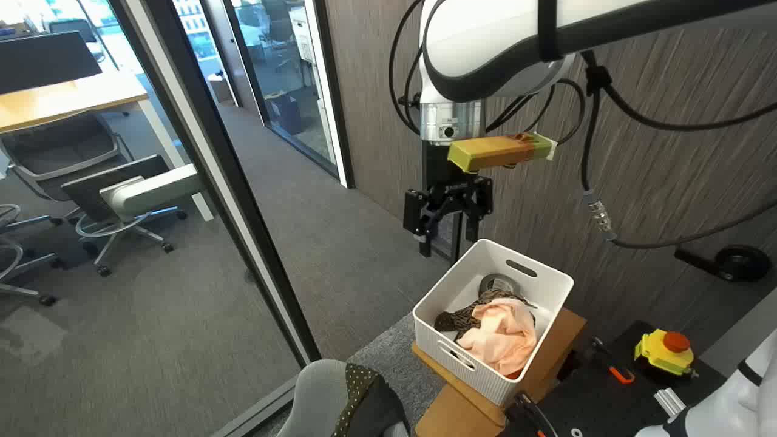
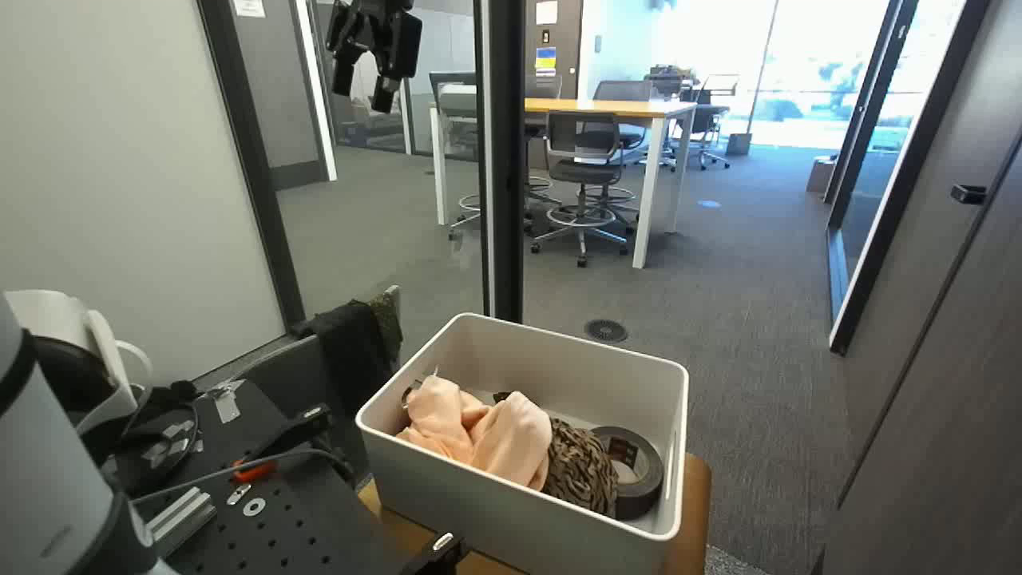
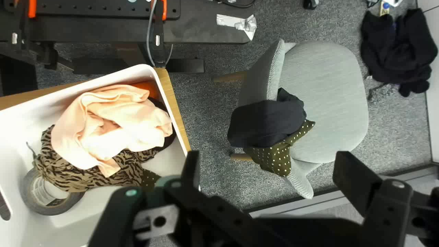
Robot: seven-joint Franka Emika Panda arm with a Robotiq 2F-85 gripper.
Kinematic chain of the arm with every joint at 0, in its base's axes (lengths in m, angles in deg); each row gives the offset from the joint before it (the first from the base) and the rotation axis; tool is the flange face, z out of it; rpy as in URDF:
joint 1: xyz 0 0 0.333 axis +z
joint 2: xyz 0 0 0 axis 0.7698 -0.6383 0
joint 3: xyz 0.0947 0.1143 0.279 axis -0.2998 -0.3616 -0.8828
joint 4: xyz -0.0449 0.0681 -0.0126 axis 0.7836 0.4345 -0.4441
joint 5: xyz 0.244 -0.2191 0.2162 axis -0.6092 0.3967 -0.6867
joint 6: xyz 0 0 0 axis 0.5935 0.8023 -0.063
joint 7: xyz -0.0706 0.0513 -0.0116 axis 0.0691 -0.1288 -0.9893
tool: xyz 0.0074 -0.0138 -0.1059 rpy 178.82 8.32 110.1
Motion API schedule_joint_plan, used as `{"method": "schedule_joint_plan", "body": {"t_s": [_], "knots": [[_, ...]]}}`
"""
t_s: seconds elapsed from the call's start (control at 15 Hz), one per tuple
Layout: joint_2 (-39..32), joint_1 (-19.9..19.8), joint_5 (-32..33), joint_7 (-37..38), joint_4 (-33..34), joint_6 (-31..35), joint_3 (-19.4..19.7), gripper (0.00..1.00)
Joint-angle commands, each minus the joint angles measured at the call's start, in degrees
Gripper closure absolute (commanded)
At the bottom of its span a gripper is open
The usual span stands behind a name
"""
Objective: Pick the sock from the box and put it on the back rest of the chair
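Nearest in the wrist view, the gripper [image 3: 267,168] gapes wide, released. From it, toward nine o'clock, the white box [image 3: 20,128] holds peach cloth [image 3: 111,128] over tiger-striped cloth [image 3: 73,175]. Farther down, at twelve, black cloth [image 3: 265,121] and dotted cloth [image 3: 272,159] drape the back rest [image 3: 259,80] of the chair [image 3: 329,99] (which cloth is the sock, I cannot tell).

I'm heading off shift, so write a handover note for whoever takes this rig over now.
Pincer: open, raised, holding nothing.
White plastic bin: peach cloth, tiger-striped cloth and tape roll inside.
Chair: black cloth and olive polka-dot cloth over the grey back rest.
Done: cannot confirm; which cloth is the sock isn't clear.
Left: if it's in the bin, grip it and drape it over the back rest.
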Motion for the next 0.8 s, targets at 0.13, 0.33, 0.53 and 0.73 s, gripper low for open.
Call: {"method": "schedule_joint_plan", "body": {"t_s": [0.13,0.33,0.53,0.73], "knots": [[0.24,-0.35,-0.05,-0.06,0.60,-0.12,-0.30,0.00],[0.26,-0.35,-0.05,-0.06,0.66,-0.12,-0.30,0.00],[0.64,-0.29,3.52,-2.05,-1.17,0.86,-0.75,0.00],[1.46,-0.32,9.67,-5.55,-5.31,4.49,-0.96,0.00]]}}
